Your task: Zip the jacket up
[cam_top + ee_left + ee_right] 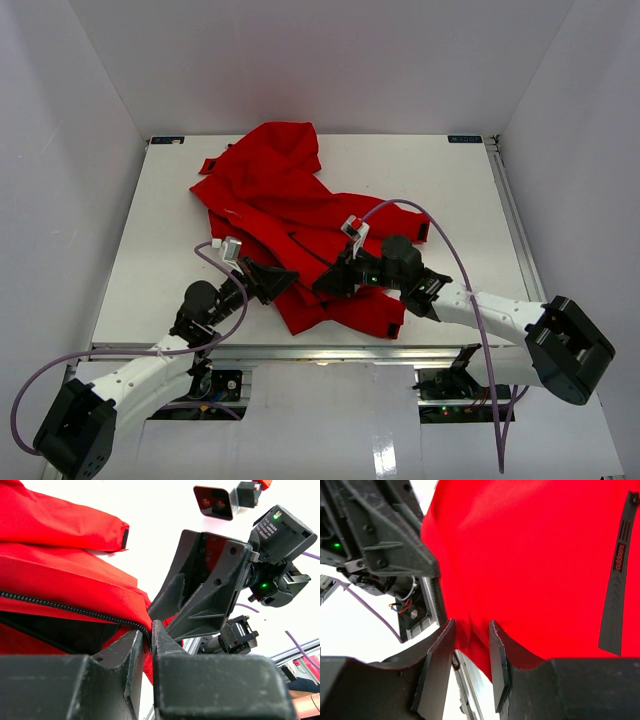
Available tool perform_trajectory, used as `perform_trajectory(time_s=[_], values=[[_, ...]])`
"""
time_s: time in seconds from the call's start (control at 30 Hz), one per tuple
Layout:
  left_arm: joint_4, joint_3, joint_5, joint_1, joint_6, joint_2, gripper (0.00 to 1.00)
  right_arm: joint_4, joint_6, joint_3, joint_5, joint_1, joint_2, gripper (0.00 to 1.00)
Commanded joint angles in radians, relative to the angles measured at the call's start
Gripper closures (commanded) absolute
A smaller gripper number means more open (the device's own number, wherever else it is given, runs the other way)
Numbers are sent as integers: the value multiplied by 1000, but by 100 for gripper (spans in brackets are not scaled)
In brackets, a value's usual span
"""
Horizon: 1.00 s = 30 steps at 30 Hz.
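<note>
The red jacket lies crumpled across the middle of the white table. My left gripper is at its near left edge. In the left wrist view my left gripper is shut on the jacket's edge right at the dark zipper, with black lining below it. My right gripper is close beside it on the hem. In the right wrist view my right gripper has a fold of red jacket fabric between its jaws, which stand narrowly apart around it.
The metal rail runs along the table's near edge just below the hem. White walls enclose the table on three sides. Purple cables loop over both arms. A black label strip sits on the jacket.
</note>
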<state>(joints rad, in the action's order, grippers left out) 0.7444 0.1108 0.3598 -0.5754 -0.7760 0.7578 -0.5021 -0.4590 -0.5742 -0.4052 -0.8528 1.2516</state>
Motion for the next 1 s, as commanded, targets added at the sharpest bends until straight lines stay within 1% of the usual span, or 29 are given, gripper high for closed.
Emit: perform_trajectory(time_s=[0.0, 0.2, 0.3, 0.47, 0.53, 0.67, 0.73, 0.83, 0.9, 0.97], values=[[100, -6, 33, -3, 8, -9, 82, -20, 33, 19, -47, -1, -51, 60], [139, -20, 31, -3, 1, -9, 80, -54, 30, 25, -89, -2, -21, 61], [145, -20, 31, -3, 1, -3, 79, -102, 19, 30, -125, -5, -3, 61], [160, -19, 36, -3, -3, 9, 72, -122, 24, 21, -144, -28, 20, 63], [162, -20, 35, -3, -3, 10, 67, -125, 26, 17, -148, -38, 23, 69], [145, -16, 32, -3, -1, 11, 56, -117, 28, 11, -134, -51, 19, 85], [124, -7, 32, -3, 2, 8, 50, -114, 28, 10, -124, -57, 17, 90], [-25, 58, 20, -3, 29, -7, 41, -100, 35, 1, -99, -70, 11, 92], [-243, 118, -17, -3, 61, -12, 39, -80, 43, -6, -72, -78, 9, 92], [-396, 179, -63, -3, 82, -27, 38, -70, 49, -10, -54, -82, 6, 92]])
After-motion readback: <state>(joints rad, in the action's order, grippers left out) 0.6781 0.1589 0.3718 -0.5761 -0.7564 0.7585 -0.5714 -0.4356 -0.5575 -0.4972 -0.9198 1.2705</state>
